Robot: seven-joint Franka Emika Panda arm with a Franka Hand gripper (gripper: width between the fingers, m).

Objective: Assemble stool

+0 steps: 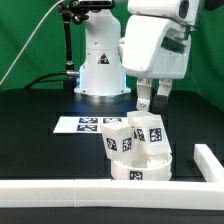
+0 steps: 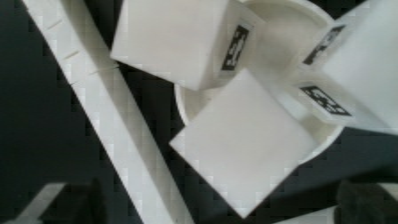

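Stool parts stand gathered in the corner of the white rail. The round seat lies flat on the black table, close against the rail, and the chunky legs stand up out of it with their tags facing outward. The wrist view shows three leg blocks clustered together beside the rail, none lying loose on the table. The tilt of the blocks in that view makes it hard to tell whether each one sits fully home.

The gripper hangs just above the legs, apart from them, with its jaws spread wide and nothing between them. In the wrist view the two fingertips sit at the outer edges with the legs in the gap beyond. It touches no part.

Judging by this layout, the work looks late in the task — the legs appear placed, and what is left is probably seating or twisting one of them tight. That next move would call for a straight descent over a single leg, fingers straddling its flat sides, a firm squeeze, and care not to nudge the neighbouring legs or push the seat off the rail.

The marker board lies behind, well apart.
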